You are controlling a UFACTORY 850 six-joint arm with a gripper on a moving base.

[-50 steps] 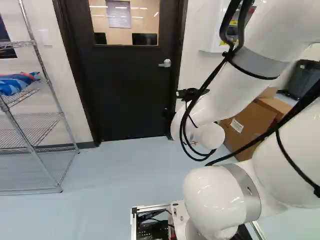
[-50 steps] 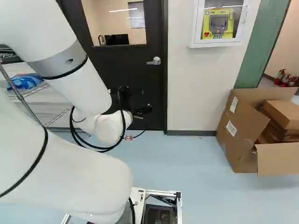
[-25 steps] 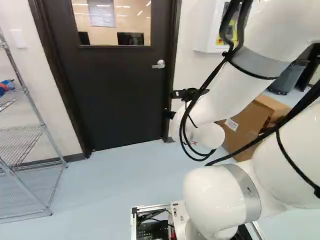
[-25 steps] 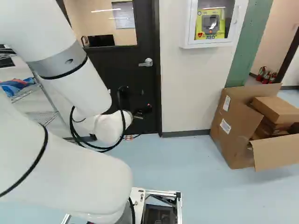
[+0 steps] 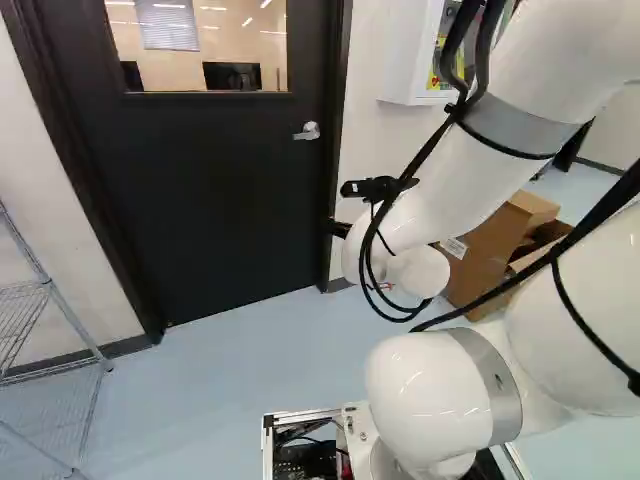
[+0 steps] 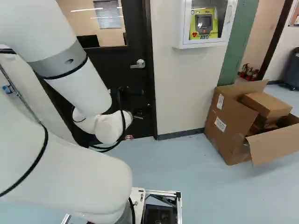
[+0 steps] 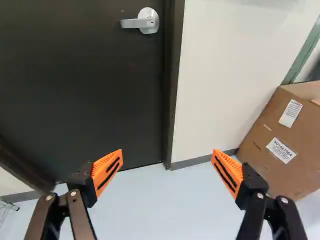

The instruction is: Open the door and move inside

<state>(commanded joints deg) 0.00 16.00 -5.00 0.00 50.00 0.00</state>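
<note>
Silver metal lever handle [image 5: 309,131], upper middle of the left base view: likely springy, best pressed near its free end. The dark windowed door [image 5: 220,200] looks heavy; the black two-fingered tool [image 7: 167,153] gapes wide.

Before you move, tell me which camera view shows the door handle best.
The wrist view: the door handle looks largest there, its lever and round plate distinct. Both base views show it smaller, though clear of the arm.

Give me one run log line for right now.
gripper: open, holding nothing | door: closed | lever handle: untouched, ahead of gripper | cardboard box: flaps open, beside doorway | entry: not yet made
</note>
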